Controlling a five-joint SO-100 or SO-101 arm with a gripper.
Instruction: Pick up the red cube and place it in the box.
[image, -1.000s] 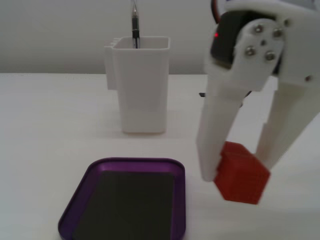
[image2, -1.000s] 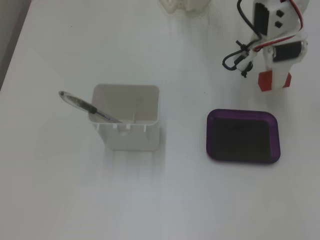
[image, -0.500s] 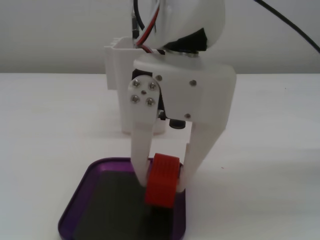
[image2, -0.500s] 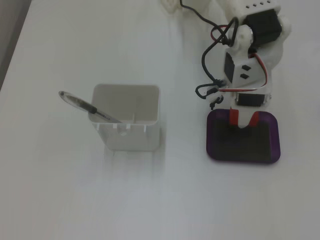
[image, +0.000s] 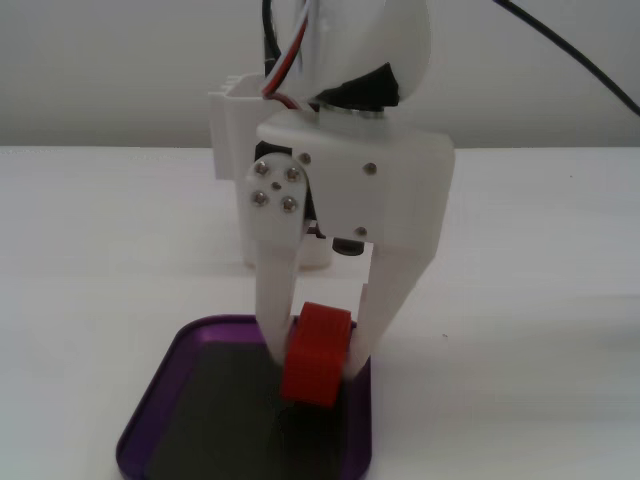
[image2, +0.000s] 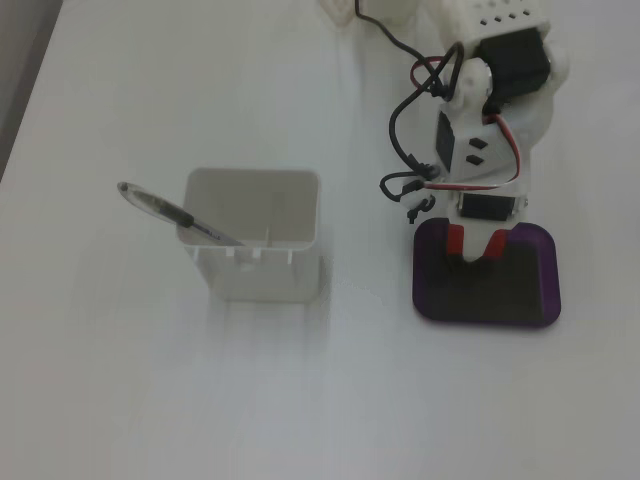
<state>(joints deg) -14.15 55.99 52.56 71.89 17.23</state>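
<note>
Nearest the camera in a fixed view, the purple tray lies on the white table, and just above its dark floor hangs the red cube, pinched between the two white fingers of the gripper. To finish well, I would lower the cube a touch more so it meets the floor inside the rim, then part the fingers and lift straight up, clear of the rim. Behind stands the white container with a pen.

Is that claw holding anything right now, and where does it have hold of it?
Yes. The gripper holds the red cube, one finger pressed on each of its two opposite sides, above the purple tray.
</note>
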